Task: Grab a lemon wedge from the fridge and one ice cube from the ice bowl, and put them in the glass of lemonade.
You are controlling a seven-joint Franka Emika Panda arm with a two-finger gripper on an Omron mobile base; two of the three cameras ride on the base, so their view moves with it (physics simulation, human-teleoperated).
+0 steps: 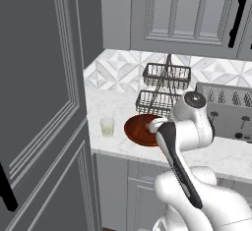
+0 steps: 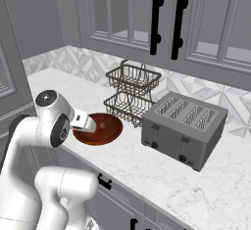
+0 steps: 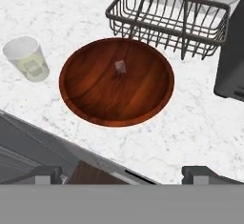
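Hand view shows the gripper (image 3: pixel 123 173) spread wide above the ice bowl (image 3: pixel 95 99), ice cube (image 3: pixel 120 66) centred inside.

From my left base feed the arm (image 1: pixel 184 127) covers the ice bowl's (image 1: pixel 138 129) right half. The toaster (image 1: pixel 231 112) is cut off at the right edge.

left base view: set behind and left of the arm, facing forward and down past the fridge (image 1: pixel 39 102) onto the counter (image 1: pixel 118 102). right base view: set behind and right, facing the same counter from the other side, toaster (image 2: pixel 184 124) near. hand view: set close above, looking down on the ice bowl (image 3: pixel 86 89). shared by all three: ice bowl, wire basket (image 3: pixel 167 20), marble counter.
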